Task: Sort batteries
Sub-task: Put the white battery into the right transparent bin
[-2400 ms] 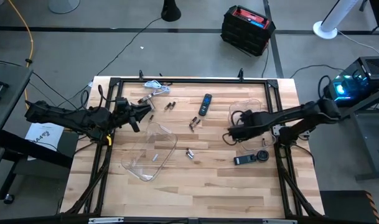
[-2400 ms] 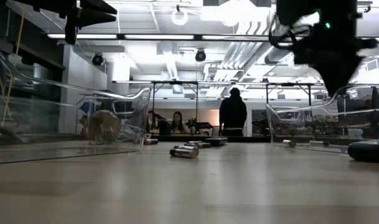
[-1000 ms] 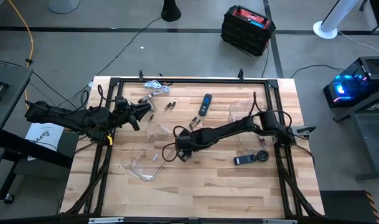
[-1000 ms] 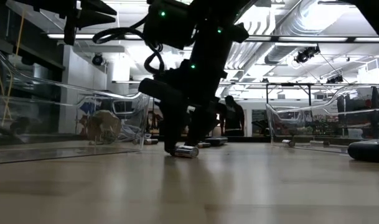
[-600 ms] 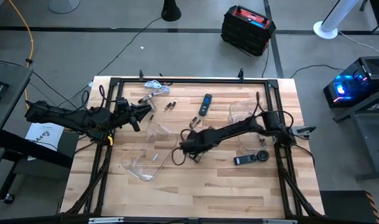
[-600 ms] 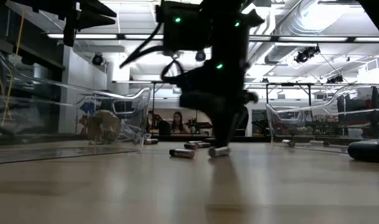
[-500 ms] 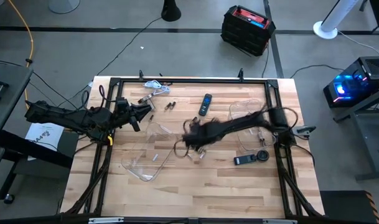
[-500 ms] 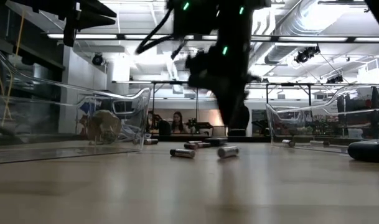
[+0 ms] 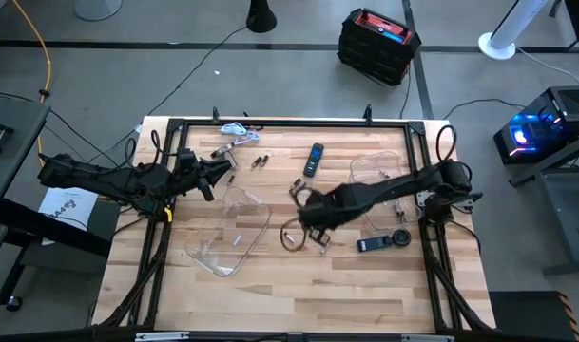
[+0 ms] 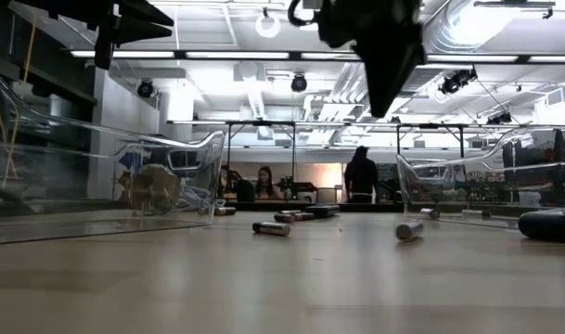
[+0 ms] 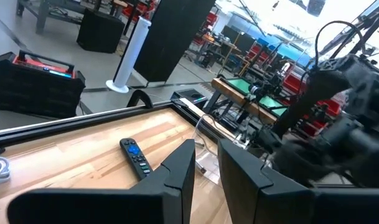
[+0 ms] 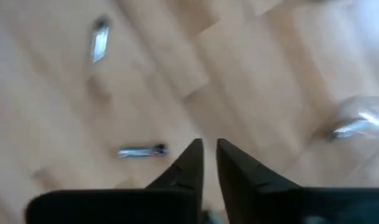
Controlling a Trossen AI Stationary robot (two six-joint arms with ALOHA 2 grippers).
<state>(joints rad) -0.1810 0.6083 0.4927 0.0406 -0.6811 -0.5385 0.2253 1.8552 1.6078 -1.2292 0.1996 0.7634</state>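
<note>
pale wooden planks make up the bench (image 9: 346, 285), framed by dark rails. the right tool (image 12: 205, 155) hangs above its middle, fingers nearly together with only a thin slit between them and nothing in that slit. loose batteries lie on the wood below it: one battery (image 12: 142, 150) just beside the fingertips, another (image 12: 99, 38) well apart. in the level view a battery (image 10: 409, 230) lies alone on the planks, and a second battery (image 10: 272, 228) lies further left with more behind it.

the left tool (image 11: 205, 165) sits at the bench's left edge, fingers close with a narrow gap, holding nothing. ahead of it lies the black remote (image 11: 135, 158), which the overhead view shows near the far rail (image 9: 314, 159).

a clear tray (image 9: 234, 228) lies left of centre and a second clear tray (image 9: 375, 171) on the right, partly covered by the right arm. a small black device (image 9: 375, 244) lies near the right rail. people stand in the room beyond (image 10: 360, 176).
</note>
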